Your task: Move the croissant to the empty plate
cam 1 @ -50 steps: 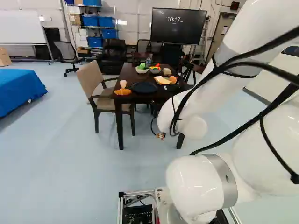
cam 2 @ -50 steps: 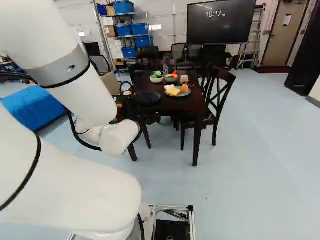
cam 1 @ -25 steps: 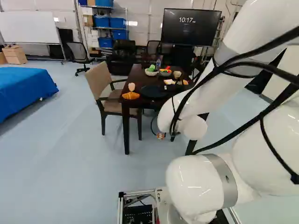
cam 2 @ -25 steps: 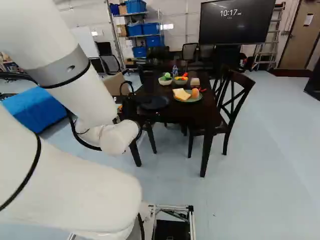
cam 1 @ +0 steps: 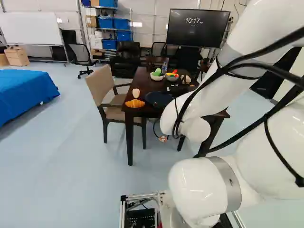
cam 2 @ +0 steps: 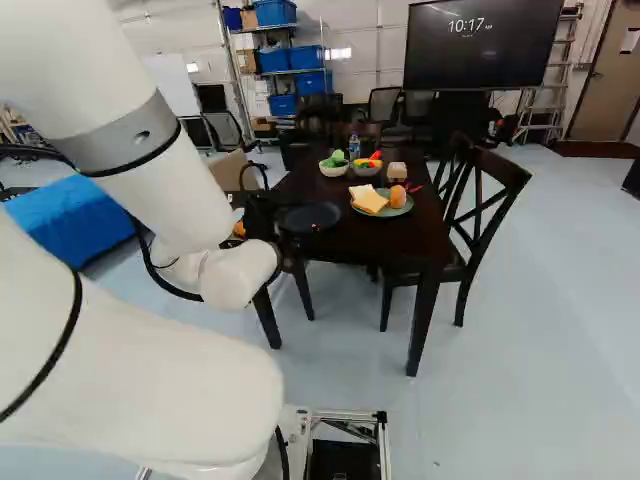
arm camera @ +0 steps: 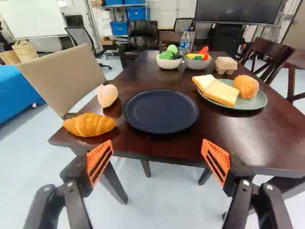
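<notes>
At the left of my left base view I have a blue-covered block [cam 1: 26, 92]; next comes the beige chair [cam 1: 99, 85], beside the table [arm camera: 267, 143]; on the near corner by that chair lies the croissant [arm camera: 89, 125], off the plate; just beyond it sits a pale rounded thing [arm camera: 107, 95], and beside them the dark plate [arm camera: 161, 110] lies bare near the table's front edge; farther back I see a white bowl [arm camera: 168, 61] of green things, a bottle [arm camera: 185, 42] behind, and a second bowl [arm camera: 197, 62] with red and yellow pieces; then come sliced bread [arm camera: 218, 90] and a round roll [arm camera: 246, 86] on a green plate [arm camera: 255, 101]; my claw [cam 2: 262, 216] is open, its orange pads [arm camera: 99, 162] wide apart and nothing between them, on the near side of the table.
</notes>
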Robot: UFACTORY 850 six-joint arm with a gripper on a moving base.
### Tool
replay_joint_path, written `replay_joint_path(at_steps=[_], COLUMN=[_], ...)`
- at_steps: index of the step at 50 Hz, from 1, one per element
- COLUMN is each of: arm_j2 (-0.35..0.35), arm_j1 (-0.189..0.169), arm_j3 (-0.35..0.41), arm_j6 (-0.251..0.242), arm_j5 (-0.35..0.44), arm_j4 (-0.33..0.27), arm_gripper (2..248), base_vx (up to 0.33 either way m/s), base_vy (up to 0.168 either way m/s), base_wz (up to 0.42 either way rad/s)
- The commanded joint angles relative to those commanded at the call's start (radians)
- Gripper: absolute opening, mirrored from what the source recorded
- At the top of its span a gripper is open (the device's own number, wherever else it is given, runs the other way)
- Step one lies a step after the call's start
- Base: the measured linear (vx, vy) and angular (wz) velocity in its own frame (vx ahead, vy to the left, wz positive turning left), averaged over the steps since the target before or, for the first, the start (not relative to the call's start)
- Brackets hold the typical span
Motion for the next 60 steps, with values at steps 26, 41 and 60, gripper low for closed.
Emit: replay_joint_path(at_steps=[26,41,60], arm_j2=[0.000,0.000,0.001], arm_j1=[0.000,0.000,0.005], arm_j3=[0.000,0.000,-0.036], arm_j6=[0.000,0.000,0.000], arm_j5=[0.000,0.000,-0.009], arm_j4=[0.000,0.000,0.000], arm_gripper=[247,247,247], base_vx=[0.051,0.000,0.000], base_vy=[0.001,0.000,0.000], base_wz=[-0.001,0.000,0.000])
